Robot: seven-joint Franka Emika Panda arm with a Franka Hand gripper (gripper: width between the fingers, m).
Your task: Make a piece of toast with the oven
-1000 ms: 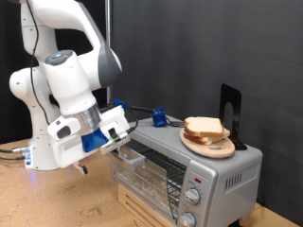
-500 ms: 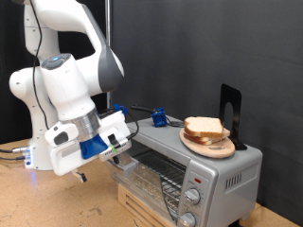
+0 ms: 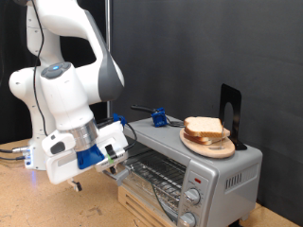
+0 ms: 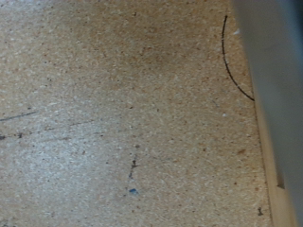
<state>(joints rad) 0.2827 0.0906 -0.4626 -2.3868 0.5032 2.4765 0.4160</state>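
Low at the exterior view's left of the oven (image 3: 185,175), the gripper (image 3: 121,163) sat at the end of the white arm (image 3: 66,85), tucked against the oven's open front where the wire rack (image 3: 151,172) showed; its fingers were apart. The oven stood on a wooden stand (image 3: 142,210) over the speckled worktop (image 3: 38,203), its two round knobs (image 3: 192,197) facing forward. On the oven's top lay a wooden plate (image 3: 210,147) carrying the bread (image 3: 204,128), stacked slices, well apart from the gripper. A blue object (image 3: 159,118) and a black stand (image 3: 230,112) also sat on top. The wrist view showed only the speckled worktop (image 4: 114,104), a thin dark line (image 4: 232,66) and a pale grey edge (image 4: 279,95), no fingers.
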